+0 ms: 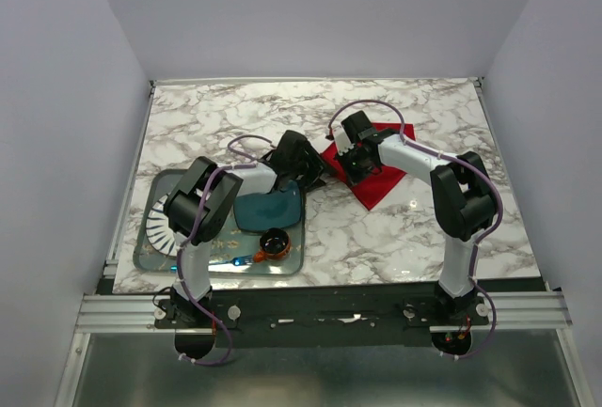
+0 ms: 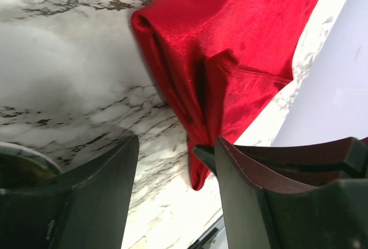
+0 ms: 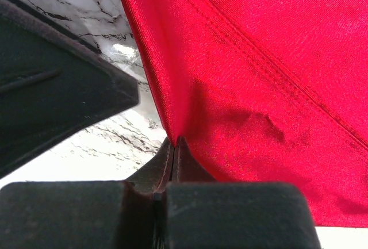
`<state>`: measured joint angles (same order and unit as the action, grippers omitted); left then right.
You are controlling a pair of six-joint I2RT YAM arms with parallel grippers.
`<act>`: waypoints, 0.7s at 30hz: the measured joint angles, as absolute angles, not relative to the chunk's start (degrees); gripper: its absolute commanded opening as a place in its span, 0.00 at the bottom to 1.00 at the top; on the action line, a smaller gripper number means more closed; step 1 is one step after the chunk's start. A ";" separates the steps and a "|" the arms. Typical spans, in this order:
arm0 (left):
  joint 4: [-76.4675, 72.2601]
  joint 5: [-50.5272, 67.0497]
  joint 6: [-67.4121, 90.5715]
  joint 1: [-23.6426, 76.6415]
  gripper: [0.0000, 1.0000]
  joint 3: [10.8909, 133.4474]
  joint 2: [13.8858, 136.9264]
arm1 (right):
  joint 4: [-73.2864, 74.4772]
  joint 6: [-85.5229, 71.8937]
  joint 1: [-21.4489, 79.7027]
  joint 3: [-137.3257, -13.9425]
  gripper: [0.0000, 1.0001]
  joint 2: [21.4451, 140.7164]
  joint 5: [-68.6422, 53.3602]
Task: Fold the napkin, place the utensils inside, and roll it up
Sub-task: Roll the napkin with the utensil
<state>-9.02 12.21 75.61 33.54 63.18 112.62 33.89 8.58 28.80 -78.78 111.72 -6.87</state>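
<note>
The bright red napkin [image 1: 384,181] lies bunched on the marble table, right of centre. It fills the right wrist view [image 3: 259,76] and hangs in folds in the left wrist view [image 2: 230,48]. My right gripper [image 1: 351,164] is shut on the napkin's left edge [image 3: 175,141] and holds that edge up off the table. My left gripper [image 1: 308,167] is open [image 2: 175,145] just left of the napkin, with its lower corner near my right finger [image 2: 241,191] and nothing between the jaws. The silver fork is not in view.
A grey tray [image 1: 143,249] at the front left holds a white plate [image 1: 162,221], a teal plate [image 1: 268,208], a dark cup [image 1: 275,241] and a blue plastic utensil [image 1: 235,261]. The left arm reaches over the tray. White walls enclose the table.
</note>
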 measured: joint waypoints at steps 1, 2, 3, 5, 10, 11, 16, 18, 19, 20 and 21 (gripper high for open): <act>-9.32 12.19 75.64 33.58 0.67 63.20 112.62 | 33.87 8.58 28.80 -78.78 0.01 111.72 -6.90; -9.69 12.19 75.70 33.58 0.68 63.20 112.62 | 33.87 8.58 28.80 -78.78 0.01 111.72 -6.92; -10.07 12.21 75.75 33.61 0.69 63.22 112.62 | 33.85 8.58 28.77 -78.76 0.01 111.74 -6.94; -10.50 12.21 75.77 33.69 0.69 63.42 112.64 | 33.74 8.58 28.77 -78.76 0.01 111.72 -6.94; -11.84 12.25 76.34 33.89 0.66 65.17 113.80 | 33.47 8.56 28.77 -78.67 0.01 111.74 -6.96; -12.36 12.32 76.62 33.89 0.65 65.58 114.65 | 33.47 8.56 28.77 -78.67 0.01 111.74 -6.96; -13.72 12.84 77.89 33.74 0.60 66.50 116.90 | 33.41 8.58 28.77 -78.67 0.01 111.74 -6.94; -13.76 12.80 77.93 33.47 0.55 66.54 117.08 | 33.32 8.58 28.77 -78.65 0.01 111.74 -6.92; -13.82 12.80 77.97 33.30 0.53 66.54 117.19 | 33.28 8.58 28.77 -78.65 0.01 111.74 -6.92; -13.87 12.80 77.97 33.10 0.51 66.54 117.25 | 33.17 8.62 28.77 -78.63 0.02 111.72 -6.90; -13.87 12.75 77.82 33.01 0.43 66.54 117.30 | 33.08 8.64 28.77 -78.54 0.02 111.72 -6.90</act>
